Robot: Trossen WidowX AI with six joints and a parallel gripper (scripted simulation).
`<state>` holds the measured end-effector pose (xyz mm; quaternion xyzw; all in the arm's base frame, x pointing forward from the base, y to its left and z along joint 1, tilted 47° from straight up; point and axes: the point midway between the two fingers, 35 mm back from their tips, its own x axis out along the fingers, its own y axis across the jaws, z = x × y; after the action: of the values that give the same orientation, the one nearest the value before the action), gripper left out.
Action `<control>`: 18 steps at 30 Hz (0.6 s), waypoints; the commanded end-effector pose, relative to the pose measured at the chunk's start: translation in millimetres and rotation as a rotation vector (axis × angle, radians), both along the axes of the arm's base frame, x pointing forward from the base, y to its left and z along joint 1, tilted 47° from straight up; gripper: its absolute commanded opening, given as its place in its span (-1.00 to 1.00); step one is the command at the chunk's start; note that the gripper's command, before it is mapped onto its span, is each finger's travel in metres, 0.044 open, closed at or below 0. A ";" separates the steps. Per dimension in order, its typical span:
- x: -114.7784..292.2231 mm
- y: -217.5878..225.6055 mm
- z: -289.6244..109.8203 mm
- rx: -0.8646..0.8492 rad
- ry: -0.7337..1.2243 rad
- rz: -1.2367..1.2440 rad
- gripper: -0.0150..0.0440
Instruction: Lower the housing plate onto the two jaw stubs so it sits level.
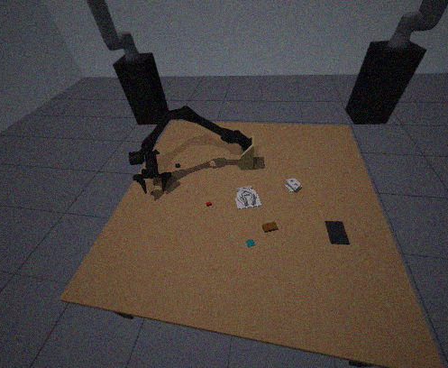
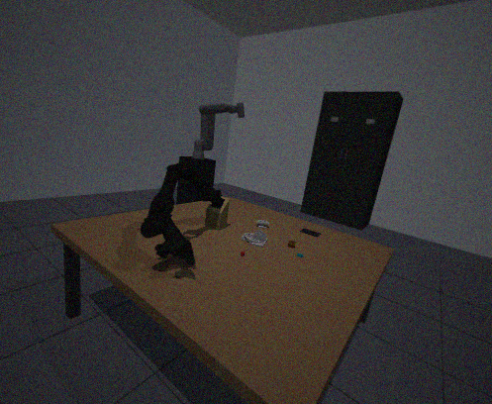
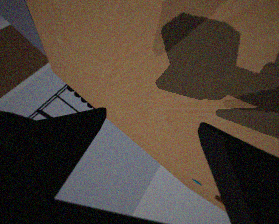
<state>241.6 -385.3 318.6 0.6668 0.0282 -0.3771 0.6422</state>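
A white base plate (image 1: 240, 204) (image 2: 259, 242) lies near the middle of the table, with grey jaw-like shapes on it; the pins and stubs are too small to make out. A small white block with dark round marks (image 1: 293, 184) (image 2: 262, 224), seemingly the housing plate, stands apart from it, behind and to its right in the top view. It is not on the jaws. My gripper (image 1: 154, 191) (image 2: 175, 266) (image 3: 151, 119) is open and empty, low over the table's left side, far from both white parts. Neither white part can be made out in the wrist view.
A red piece (image 1: 208, 204) (image 2: 243, 253), a brown block (image 1: 269, 226) (image 2: 292, 244), a teal tile (image 1: 250, 243) (image 2: 299, 255) and a dark pad (image 1: 337, 233) (image 2: 311, 232) lie around the base. A small black object (image 1: 178, 165) is near my arm. My arm's tan mount (image 1: 248, 159) (image 2: 216, 218) stands behind.
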 end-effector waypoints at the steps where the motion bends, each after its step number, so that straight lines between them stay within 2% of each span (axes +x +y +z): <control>1: 17.2 7.7 -18.4 0.002 0.051 0.062 1.00; 18: 71.4 41.5 -72.1 -0.030 0.213 0.291 1.00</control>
<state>302.5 -351.2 261.3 0.6157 0.1582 -0.3523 0.6868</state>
